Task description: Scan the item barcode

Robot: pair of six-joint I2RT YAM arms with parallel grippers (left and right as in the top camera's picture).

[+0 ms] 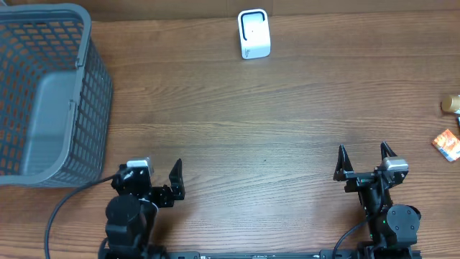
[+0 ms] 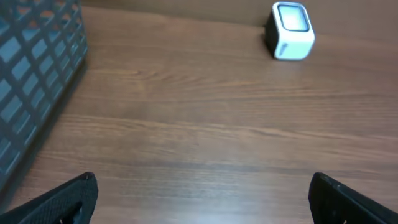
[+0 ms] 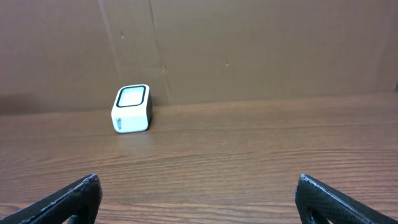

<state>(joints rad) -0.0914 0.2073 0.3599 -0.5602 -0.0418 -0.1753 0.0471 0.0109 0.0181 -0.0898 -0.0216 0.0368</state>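
Both arms are sitting at the near edge of the wooden table (image 1: pixel 237 129), pointing toward 12.

Left gripper (image 1: pixel 154 178) is sitting at 7 o'clock, jaws spread wide apart over bare wood. Right gripper (image 1: pixel 363 155) is sitting at 5 o'clock, jaws likewise fully apart over bare wood.

Barcode scanner (image 1: pixel 254 34), white with a black-rimmed window, is standing at 12 o'clock by the far edge, well apart from both grippers. It's showing at 1 o'clock in the left wrist view. In the right wrist view it's showing at 9 o'clock, in front of a brown cardboard wall (image 3: pixel 249 50).

Item: a small orange-red packet (image 1: pixel 446 144) is lying at 3 o'clock, cut by the overhead frame edge. Barcode is too small to tell. It's lying apart from both grippers and well apart from the scanner. A brownish object (image 1: pixel 451 105) is lying near it toward 2 o'clock, also cut off; can't tell what it is.

Grey mesh basket (image 1: pixel 93 93) is occupying the 10 o'clock corner, its near corner close to the left gripper. A black cable (image 1: pixel 50 223) is running off the left arm.
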